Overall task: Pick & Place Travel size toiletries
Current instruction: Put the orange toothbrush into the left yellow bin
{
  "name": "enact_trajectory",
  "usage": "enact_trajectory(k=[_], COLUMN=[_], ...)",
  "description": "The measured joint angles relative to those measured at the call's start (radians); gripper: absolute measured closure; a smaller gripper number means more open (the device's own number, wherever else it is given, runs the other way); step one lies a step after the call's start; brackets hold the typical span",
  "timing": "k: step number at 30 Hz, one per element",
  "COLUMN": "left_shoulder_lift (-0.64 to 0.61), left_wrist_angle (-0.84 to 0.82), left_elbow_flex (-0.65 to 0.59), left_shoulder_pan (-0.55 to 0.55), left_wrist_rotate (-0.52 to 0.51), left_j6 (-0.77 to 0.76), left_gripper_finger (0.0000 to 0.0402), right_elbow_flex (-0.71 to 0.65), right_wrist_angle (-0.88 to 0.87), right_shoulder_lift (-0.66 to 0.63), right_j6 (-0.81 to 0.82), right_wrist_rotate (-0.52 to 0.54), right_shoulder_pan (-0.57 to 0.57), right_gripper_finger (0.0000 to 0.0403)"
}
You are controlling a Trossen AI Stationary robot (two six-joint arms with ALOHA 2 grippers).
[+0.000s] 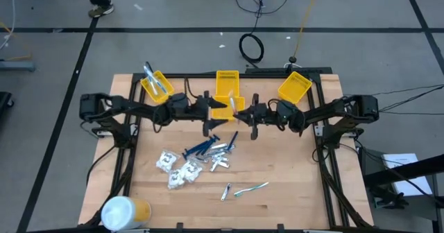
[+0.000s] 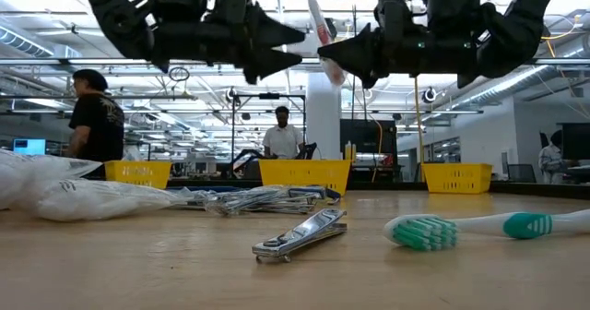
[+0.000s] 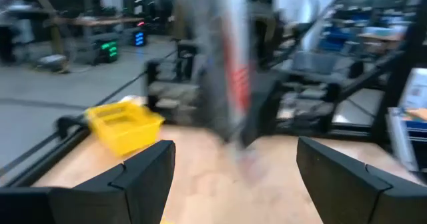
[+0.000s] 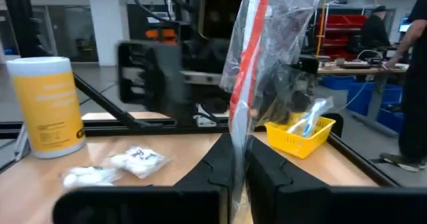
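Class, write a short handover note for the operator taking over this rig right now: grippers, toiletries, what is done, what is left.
Right gripper: shut on a clear-wrapped toothbrush, held in the air near the middle bin.
Left gripper: open, empty, facing it.
Done: toothbrushes in the left bin.
Left on the table: white packets, blue razors, silvery nail clippers, a green toothbrush.

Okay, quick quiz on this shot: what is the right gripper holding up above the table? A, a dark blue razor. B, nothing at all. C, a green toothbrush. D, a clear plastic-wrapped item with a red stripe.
D: the right gripper is shut on a clear plastic-wrapped item with a red stripe, while the green toothbrush lies on the table and the left gripper is open.
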Motion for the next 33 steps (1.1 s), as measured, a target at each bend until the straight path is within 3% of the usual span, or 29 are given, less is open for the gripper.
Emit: enact_trajectory(k=[3,17,26,33], left_shoulder_lift=[-0.009,-0.069,-0.061,-0.061], left_wrist_angle=[0.003,-0.029,-0.034,-0.038], left_elbow_flex=[0.018,0.018,0.018,0.018], left_shoulder_pan=[-0.002,0.042,0.006,-0.006], left_wrist_rotate=[0.038,0.035,0.023,0.02], left_j6=[0.015,0.027,0.048,0.053], left_gripper_finger=[0.0094,0.0094,0.0094,0.0094], right_elbow_flex=[0.016,0.086,0.168,0.192], right_wrist_angle=[-0.018,-0.076,-0.082,-0.058], right_shoulder_lift=[0.0,0.002,0.165,0.189], right_j6=[-0.001,-0.05,-0.054,-0.047], right_wrist_rotate=[0.011,0.008,0.011,0.008], right_shoulder_pan=[0.001,0.022,0.021,0.023], right_gripper_finger=[0.0392,0.0392,0.0392,0.0392])
